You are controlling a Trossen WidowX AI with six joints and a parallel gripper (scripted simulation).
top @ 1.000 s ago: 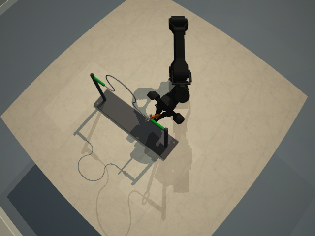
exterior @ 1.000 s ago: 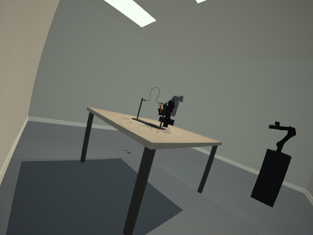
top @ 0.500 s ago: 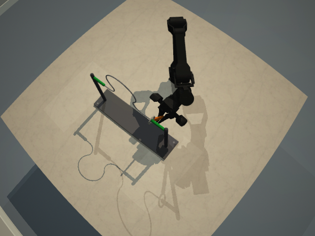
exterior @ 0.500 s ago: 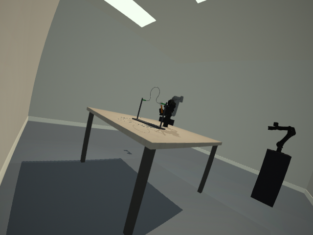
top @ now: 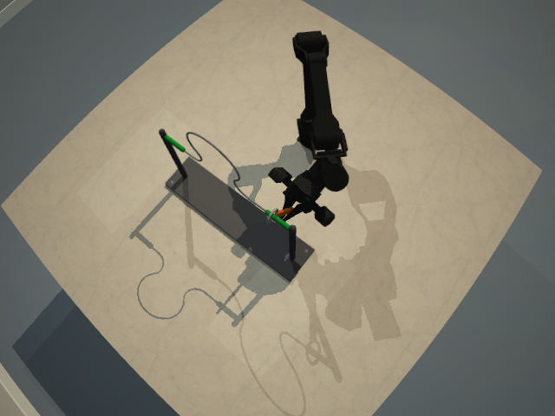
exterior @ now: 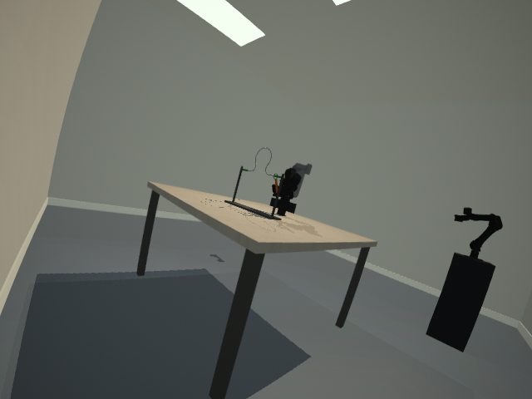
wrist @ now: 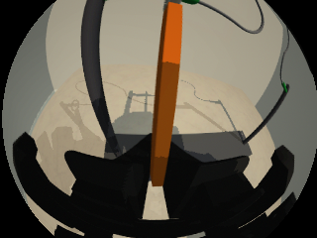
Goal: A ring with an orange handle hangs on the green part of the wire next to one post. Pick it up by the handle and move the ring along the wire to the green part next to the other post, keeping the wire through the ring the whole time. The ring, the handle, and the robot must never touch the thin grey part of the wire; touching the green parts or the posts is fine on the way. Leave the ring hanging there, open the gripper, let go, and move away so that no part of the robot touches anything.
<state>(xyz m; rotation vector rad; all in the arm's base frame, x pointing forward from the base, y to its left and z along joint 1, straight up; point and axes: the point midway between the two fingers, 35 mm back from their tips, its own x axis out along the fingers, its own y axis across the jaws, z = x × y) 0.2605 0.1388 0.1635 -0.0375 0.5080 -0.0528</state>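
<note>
Near post (top: 292, 243) (exterior: 278, 195) (wrist: 91, 59) blocks us beyond the green end (top: 281, 220) (exterior: 278, 176) (wrist: 190, 1). Thin wire (top: 218, 148) (exterior: 271, 156) (wrist: 233, 22) loops across our other side. Open air above both.
</note>
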